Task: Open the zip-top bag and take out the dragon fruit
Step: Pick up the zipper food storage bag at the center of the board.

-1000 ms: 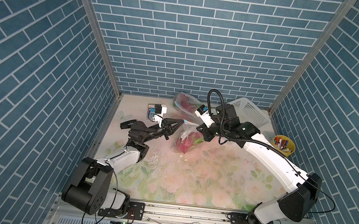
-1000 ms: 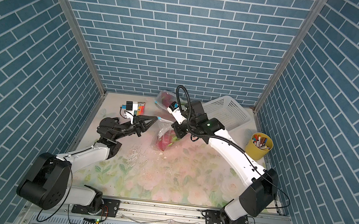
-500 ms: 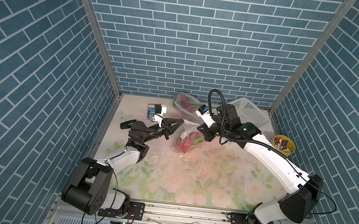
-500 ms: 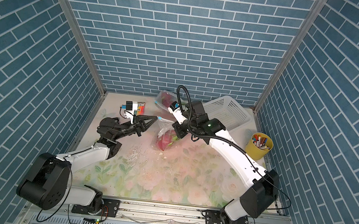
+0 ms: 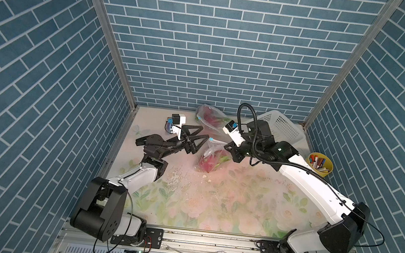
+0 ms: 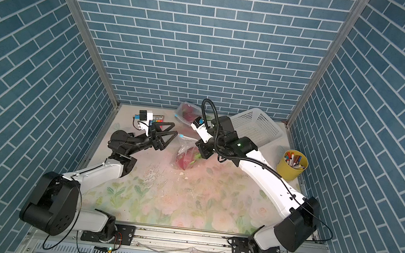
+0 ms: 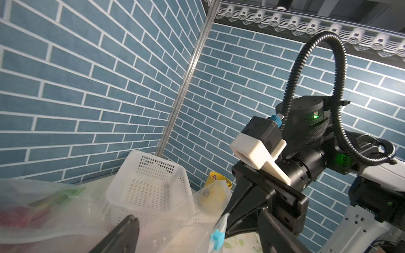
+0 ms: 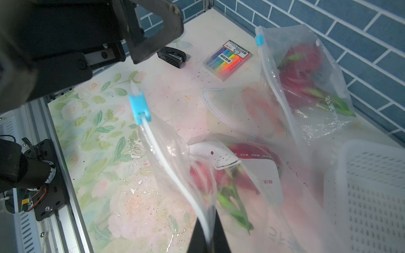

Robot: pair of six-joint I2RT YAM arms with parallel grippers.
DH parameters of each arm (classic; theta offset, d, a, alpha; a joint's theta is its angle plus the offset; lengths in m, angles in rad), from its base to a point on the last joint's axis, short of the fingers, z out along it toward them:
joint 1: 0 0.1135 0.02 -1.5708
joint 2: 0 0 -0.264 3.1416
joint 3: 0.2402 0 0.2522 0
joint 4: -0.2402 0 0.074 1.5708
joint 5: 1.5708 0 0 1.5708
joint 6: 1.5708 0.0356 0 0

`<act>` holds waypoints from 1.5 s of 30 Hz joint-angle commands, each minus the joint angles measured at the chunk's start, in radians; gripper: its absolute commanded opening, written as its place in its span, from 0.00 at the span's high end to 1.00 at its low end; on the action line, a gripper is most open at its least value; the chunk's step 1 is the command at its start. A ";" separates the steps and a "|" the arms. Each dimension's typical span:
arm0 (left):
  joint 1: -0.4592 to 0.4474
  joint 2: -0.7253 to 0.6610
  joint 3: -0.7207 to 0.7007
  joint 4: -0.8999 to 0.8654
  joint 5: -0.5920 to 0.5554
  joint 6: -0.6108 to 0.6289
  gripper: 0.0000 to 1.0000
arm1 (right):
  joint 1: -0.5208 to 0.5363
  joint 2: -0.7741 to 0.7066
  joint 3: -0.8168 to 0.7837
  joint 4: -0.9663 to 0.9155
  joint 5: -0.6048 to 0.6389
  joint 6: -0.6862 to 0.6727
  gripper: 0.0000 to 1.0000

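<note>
- The table (image 5: 213, 206), covered in a floral print, fills the lower middle of both top views. Its near edge shows between the arm bases.
- The right arm (image 5: 303, 185) reaches from lower right towards the centre. The left arm (image 5: 136, 176) comes up from lower left.
- A white basket (image 5: 282, 125) sits at the back right corner, its front hidden by the right arm's wrist.
- The bag (image 5: 212, 156) hangs at the centre, its lower end on the table. A far bag (image 5: 210, 115) lies by the back wall.
- The dragon fruit (image 8: 206, 175) is inside the bag, a blurred red and green mass behind plastic and a printed label. How many fruits there are cannot be told. More red fruit (image 8: 302, 63) shows in the far bag.
- The right gripper (image 8: 207, 216) is clamped on the bag's zip strip and is cut off at the bottom edge of the right wrist view.
- The left gripper (image 5: 205, 131) stands wide open and holds nothing. In the left wrist view both fingers show, one at the lower left and one at the lower right of centre.
- A yellow cup (image 5: 320, 166) of pens stands at the right edge of the table.
- A marker pack (image 8: 226, 59) lies at the back left, largely hidden behind the left wrist in the top views.
- A small black object (image 8: 172, 55) lies beside the pack, and what it is cannot be made out.
- The blue slider (image 8: 139, 107) sits at the strip's free end, just off the left gripper's tips. Whether the bag's mouth is parted cannot be told.
</note>
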 commanded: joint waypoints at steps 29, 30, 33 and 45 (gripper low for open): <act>-0.039 0.073 0.005 0.067 0.092 -0.051 0.93 | -0.021 -0.042 -0.005 0.044 0.034 -0.006 1.00; -0.040 0.074 0.008 0.068 0.087 -0.051 0.90 | -0.021 -0.041 -0.006 0.046 0.030 -0.006 1.00; -0.040 0.078 0.017 0.069 0.074 -0.055 0.97 | -0.021 -0.036 -0.006 0.043 0.025 -0.006 1.00; -0.058 0.077 0.034 0.012 0.089 -0.006 1.00 | -0.020 0.026 0.123 -0.037 -0.123 -0.068 0.58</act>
